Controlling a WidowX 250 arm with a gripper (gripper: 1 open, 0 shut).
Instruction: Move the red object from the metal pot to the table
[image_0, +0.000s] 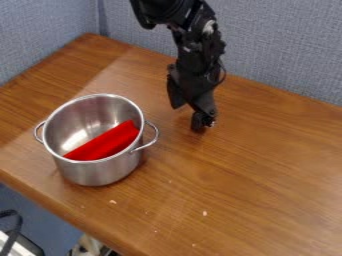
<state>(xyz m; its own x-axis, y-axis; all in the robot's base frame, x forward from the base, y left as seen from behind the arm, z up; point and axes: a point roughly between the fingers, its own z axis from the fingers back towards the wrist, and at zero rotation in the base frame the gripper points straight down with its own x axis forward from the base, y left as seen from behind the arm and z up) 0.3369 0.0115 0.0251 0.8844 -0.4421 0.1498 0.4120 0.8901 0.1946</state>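
Observation:
The red object (104, 146) lies inside the metal pot (94, 139), leaning against its inner wall. The shiny pot stands on the brown wooden table (254, 190) at the left. My black gripper (190, 107) hangs to the right of the pot and behind it, pointing down close to the tabletop. Its fingers stand open and hold nothing. A clear stretch of wood separates it from the pot.
A grey-blue wall runs behind the table. The table's front edge runs diagonally at the lower left, with floor below it. Bare wood spreads to the right of and in front of the pot.

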